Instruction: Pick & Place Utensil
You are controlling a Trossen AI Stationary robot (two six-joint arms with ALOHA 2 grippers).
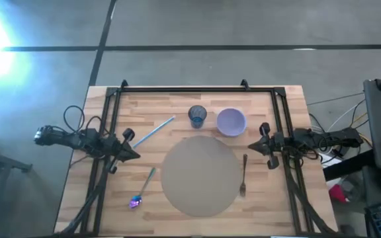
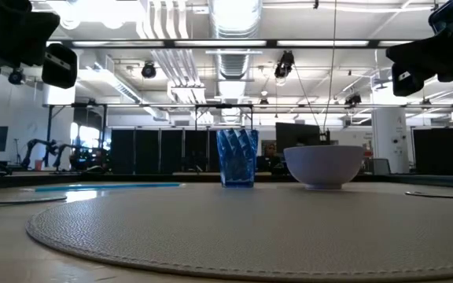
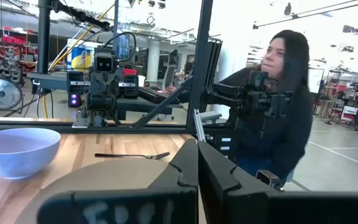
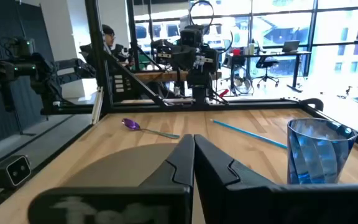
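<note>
A fork (image 1: 243, 175) lies flat on the wood just right of the round grey placemat (image 1: 200, 175); it also shows in the left wrist view (image 3: 132, 155). A spoon (image 1: 141, 189) with a purple bowl lies left of the mat and shows in the right wrist view (image 4: 145, 129). A blue stick (image 1: 155, 131) lies toward the far left. My left gripper (image 1: 136, 156) hovers shut at the mat's left side (image 3: 197, 144). My right gripper (image 1: 251, 147) hovers shut at the mat's right side (image 4: 194, 138), above the fork's far end. Neither touches anything.
A blue ribbed cup (image 1: 198, 116) and a lavender bowl (image 1: 231, 121) stand beyond the mat's far edge. A black frame (image 1: 197, 88) runs around the table. A person (image 3: 278, 106) sits beyond the table's near side, toward the right.
</note>
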